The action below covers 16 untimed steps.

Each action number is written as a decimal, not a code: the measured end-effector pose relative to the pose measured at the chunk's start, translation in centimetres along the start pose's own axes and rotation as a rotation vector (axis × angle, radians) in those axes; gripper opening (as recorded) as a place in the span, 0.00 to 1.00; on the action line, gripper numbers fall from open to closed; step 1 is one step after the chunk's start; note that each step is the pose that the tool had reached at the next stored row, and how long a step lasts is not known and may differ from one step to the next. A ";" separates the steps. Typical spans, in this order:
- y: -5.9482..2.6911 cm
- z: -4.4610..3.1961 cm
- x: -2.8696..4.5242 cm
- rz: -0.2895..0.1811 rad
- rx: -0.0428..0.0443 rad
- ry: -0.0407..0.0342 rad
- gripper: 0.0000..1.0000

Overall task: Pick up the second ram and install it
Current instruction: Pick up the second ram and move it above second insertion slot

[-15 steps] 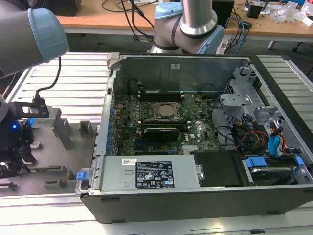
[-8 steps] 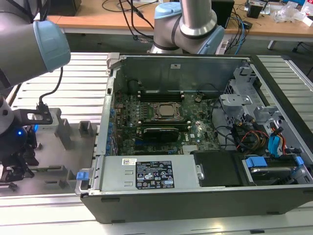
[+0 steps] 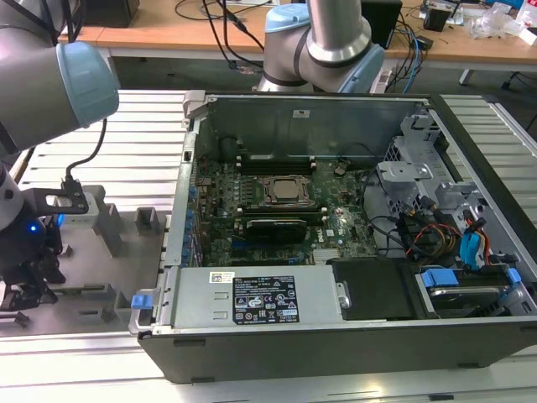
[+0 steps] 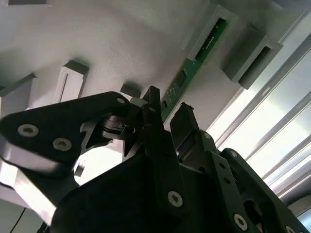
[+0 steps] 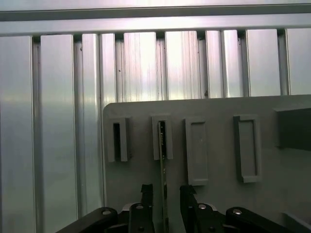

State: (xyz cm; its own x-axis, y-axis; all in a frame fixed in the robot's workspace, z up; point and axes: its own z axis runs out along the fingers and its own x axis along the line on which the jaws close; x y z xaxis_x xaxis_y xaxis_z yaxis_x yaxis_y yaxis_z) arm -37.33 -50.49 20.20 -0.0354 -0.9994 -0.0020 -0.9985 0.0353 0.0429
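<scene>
Where the grey tray (image 5: 218,194) lies on the slatted aluminium table (image 5: 146,63), the gripper (image 5: 166,189) hangs low over it. Its two dark fingers (image 5: 146,196) are spread to either side of the second ram (image 5: 162,165). In both wrist views a gap shows between each finger and the thin green board, so the tool is parted and has hold of nothing; it only straddles the stick.

The second ram stands on edge on the tray. One end is seated in a slotted grey block (image 5: 155,138) near the tray's edge, and the rest of its length runs back over the tray and between the fingers. Where its other end rests cannot be told, since the gripper's body hides it. In the second wrist view the board (image 4: 197,63) shows its green face with dark chips, slanting from that block (image 4: 199,36) down to the fingertips.

Just beside the ram's block, toward the tray's corner, stands a like block (image 5: 118,141) with a dark slot. On the ram's other side two longer blocks (image 5: 197,150) with shallow recesses stand in the same row along the tray's edge.

In the exterior view the arm (image 3: 50,84) reaches down onto the tray (image 3: 126,269). The open computer case (image 3: 336,353) stands just beside the tray, to the exterior view's right of it. The green motherboard (image 3: 277,243) lies inside the case, well apart from the stick on the tray.
</scene>
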 end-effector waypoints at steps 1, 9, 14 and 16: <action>0.01 0.00 0.00 0.000 0.0008 -0.0001 0.36; 0.19 0.04 0.00 0.000 0.0376 -0.0014 0.36; 0.27 0.04 0.01 0.000 0.0375 -0.0017 0.36; 0.27 0.04 0.01 0.000 0.0375 -0.0020 0.16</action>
State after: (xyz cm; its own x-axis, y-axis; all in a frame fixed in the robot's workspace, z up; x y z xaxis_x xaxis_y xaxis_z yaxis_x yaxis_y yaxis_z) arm -37.61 -50.48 20.16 -0.0355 -0.9994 -0.0040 -0.9994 0.0354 0.0053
